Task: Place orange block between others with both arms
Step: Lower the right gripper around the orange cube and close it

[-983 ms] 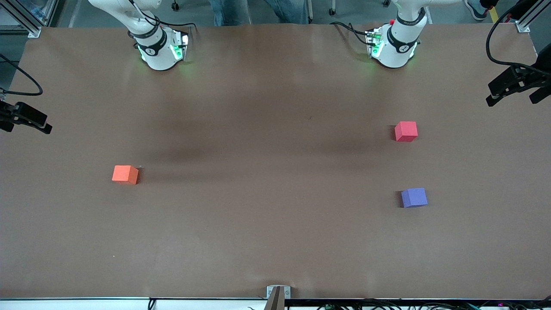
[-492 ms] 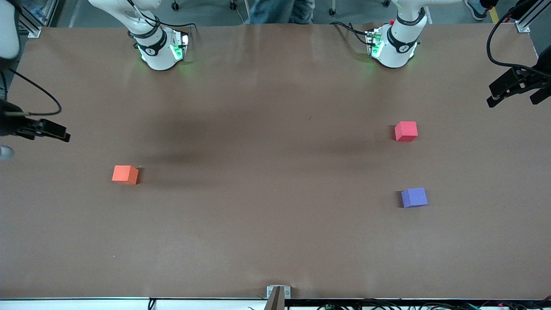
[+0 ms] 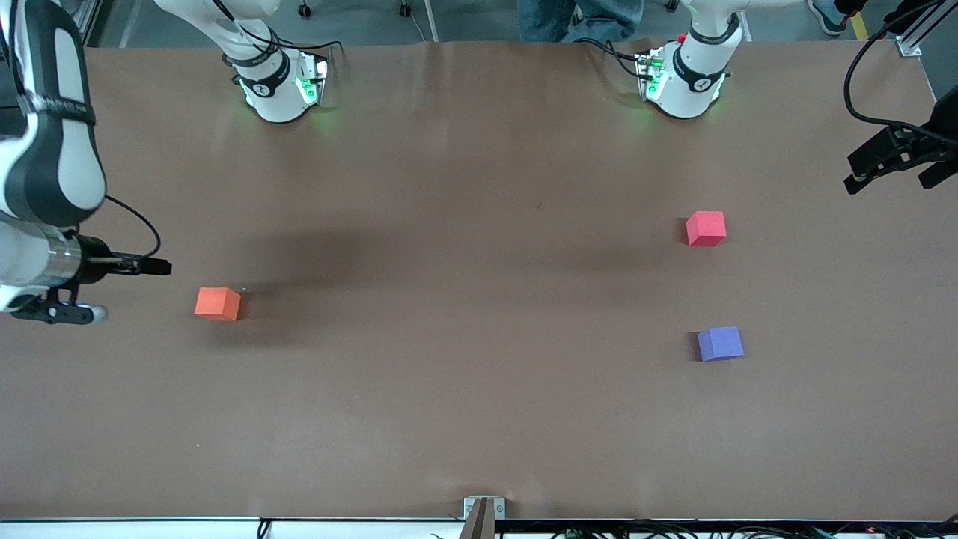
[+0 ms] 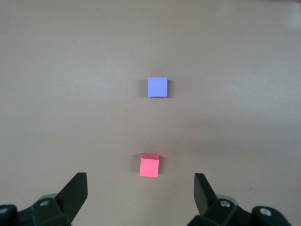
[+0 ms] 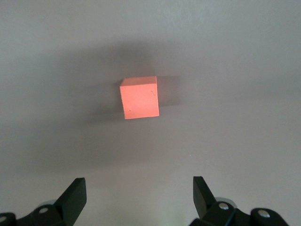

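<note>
The orange block sits on the brown table toward the right arm's end. My right gripper hangs open in the air beside it, nothing between its fingers. The others sit toward the left arm's end. The red-pink cube lies farther from the front camera than the purple-blue cube, with a gap between them. My left gripper hovers open and empty at the table's end by the left arm, apart from both cubes.
The two arm bases stand along the table's edge farthest from the front camera. A small metal bracket sits at the edge nearest that camera. A person's legs show past the table.
The right arm has swung in from the table's end toward the orange block. The left gripper has barely shifted. No cube has moved.
</note>
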`<state>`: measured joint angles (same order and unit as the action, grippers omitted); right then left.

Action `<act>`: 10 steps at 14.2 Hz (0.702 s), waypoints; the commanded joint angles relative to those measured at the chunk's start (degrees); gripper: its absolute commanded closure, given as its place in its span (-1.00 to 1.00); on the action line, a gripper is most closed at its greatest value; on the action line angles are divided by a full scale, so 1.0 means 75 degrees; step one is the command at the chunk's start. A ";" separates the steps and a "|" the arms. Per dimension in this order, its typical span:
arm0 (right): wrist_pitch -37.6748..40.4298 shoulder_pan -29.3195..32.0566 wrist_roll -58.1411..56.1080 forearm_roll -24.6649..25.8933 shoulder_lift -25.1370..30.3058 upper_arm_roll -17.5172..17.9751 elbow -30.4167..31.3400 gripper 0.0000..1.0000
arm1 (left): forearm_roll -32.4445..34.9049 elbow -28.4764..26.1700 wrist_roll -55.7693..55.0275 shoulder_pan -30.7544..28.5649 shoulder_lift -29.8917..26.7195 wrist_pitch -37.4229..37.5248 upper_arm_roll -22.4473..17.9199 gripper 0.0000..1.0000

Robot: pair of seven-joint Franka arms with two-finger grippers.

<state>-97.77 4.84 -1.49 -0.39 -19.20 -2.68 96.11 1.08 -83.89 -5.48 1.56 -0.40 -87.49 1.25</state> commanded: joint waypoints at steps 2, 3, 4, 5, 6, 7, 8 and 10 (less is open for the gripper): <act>-0.0357 0.0070 -0.0059 0.0052 -0.0649 0.0088 0.0099 -1.00 | -0.0050 0.0158 0.0015 -0.0009 0.0053 0.0006 -0.0014 -1.00; -0.0544 0.0070 -0.0071 0.0029 -0.0872 0.0100 0.0099 -1.00 | -0.0050 0.0158 0.0015 -0.0009 0.0053 -0.0018 -0.0014 -1.00; -0.0697 0.0058 -0.0059 0.0005 -0.1060 0.0100 0.0099 -1.00 | -0.0050 0.0158 0.0015 -0.0009 0.0065 -0.0041 -0.0014 -1.00; -0.0861 0.0023 -0.0071 0.0005 -0.1247 0.0100 0.0099 -1.00 | -0.0050 0.0158 0.0015 -0.0009 0.0065 -0.0041 -0.0026 -1.00; -0.0978 0.0011 -0.0083 0.0017 -0.1388 0.0100 0.0099 -1.00 | -0.0050 0.0158 0.0015 -0.0009 0.0065 -0.0041 -0.0026 -1.00; -0.1061 -0.0035 -0.0210 0.0017 -0.1517 0.0112 0.0099 -1.00 | -0.0039 0.0158 0.0015 -0.0021 0.0065 -0.0041 -0.0026 -1.00; -0.1166 -0.0059 -0.0374 0.0017 -0.1611 0.0100 0.0099 -1.00 | -0.0027 0.0158 0.0027 -0.0021 0.0065 -0.0053 -0.0026 -1.00; -0.1284 -0.0048 -0.0493 0.0005 -0.1787 0.0112 0.0099 -1.00 | -0.0027 0.0158 0.0027 -0.0033 0.0065 -0.0065 -0.0049 -1.00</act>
<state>-106.74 4.43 -3.84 -0.41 -32.01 -2.00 96.81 1.08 -83.87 -5.48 1.50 -0.39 -87.88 1.12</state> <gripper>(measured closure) 0.000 0.000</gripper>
